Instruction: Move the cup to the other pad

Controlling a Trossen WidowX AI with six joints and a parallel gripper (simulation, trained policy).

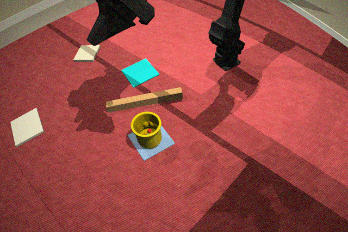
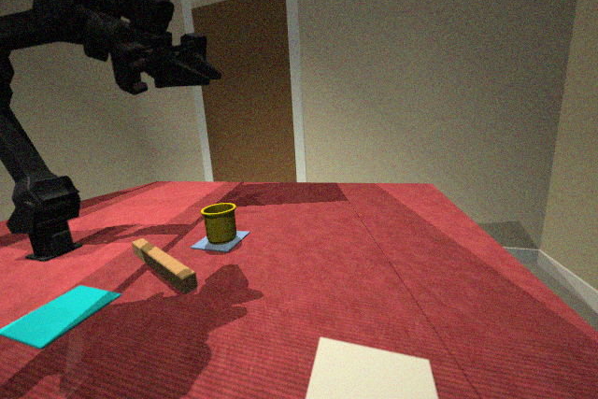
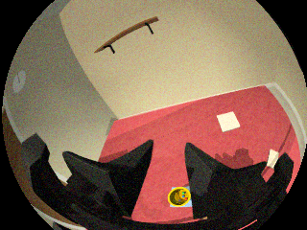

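A yellow cup (image 1: 149, 140) (image 2: 220, 228) (image 3: 179, 196) stands upright on the light-blue pad (image 1: 168, 141) (image 2: 239, 237). A red marble (image 1: 149, 130) shows inside it, and small coloured spots show in the cup in the wrist view. The cyan pad (image 1: 142, 69) (image 2: 64, 313) lies bare, on the far side of the wooden bar from the cup. My gripper (image 1: 94, 41) (image 2: 215, 77) (image 3: 169, 145) is partly open, with nothing between its fingertips. It hangs high above the table, away from the cup and tilted outward.
A wooden bar (image 1: 144, 99) (image 2: 163, 263) lies between the two pads. One white tile (image 1: 27, 127) (image 2: 372, 369) lies at the left in the top view. Another white tile (image 1: 86, 52) lies below the gripper in that view. The arm's shadow falls near the bar.
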